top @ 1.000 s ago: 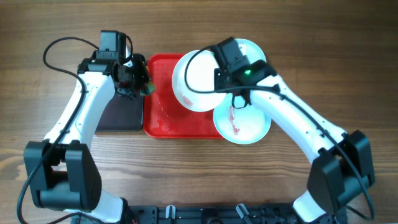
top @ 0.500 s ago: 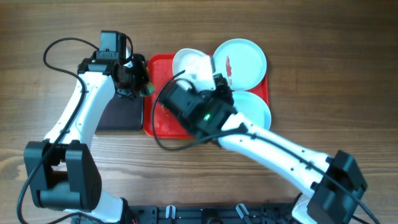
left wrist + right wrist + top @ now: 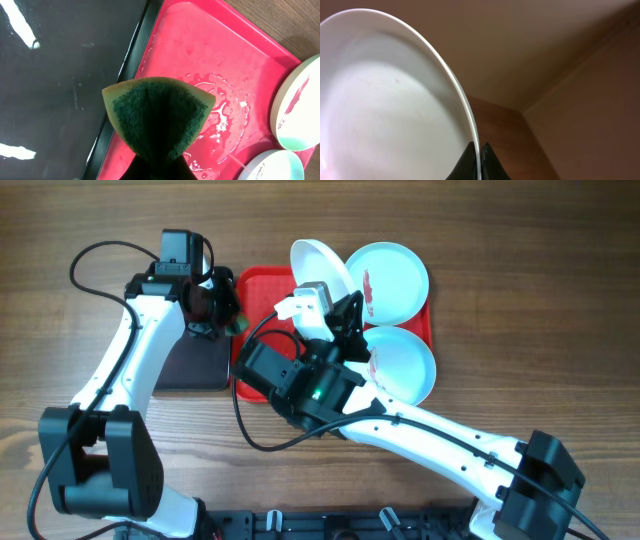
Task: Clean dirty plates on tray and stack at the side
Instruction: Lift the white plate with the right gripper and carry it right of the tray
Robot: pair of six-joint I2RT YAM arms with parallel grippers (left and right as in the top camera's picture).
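Plates: the white one [image 3: 318, 266] is up off the tray [image 3: 258, 300], tipped on edge near the top middle of the overhead view. The right gripper [image 3: 480, 159] has its jaws pinched narrow on the rim. Its face looks pretty clean from the right wrist view.

The two blue plates sit at the right end of the tray, overhanging the rim. The upper blue [image 3: 392, 278] has an obvious red streak, and the lower blue [image 3: 405, 360] is partly hidden under the arm.

The left gripper [image 3: 222, 310] is clamped on a green sponge [image 3: 157, 117], hanging over the tray's wet left edge right beside the black tray [image 3: 195, 365].

My read: the white plate is mid-clean. It's either being offered to the sponge or about to go to the stack spot, and I honestly can't tell which. Next move needs that thin rim grip to stay firm while sponge and plate meet, or the plate gets laid flat beside the tray. Both blues are yet to do.
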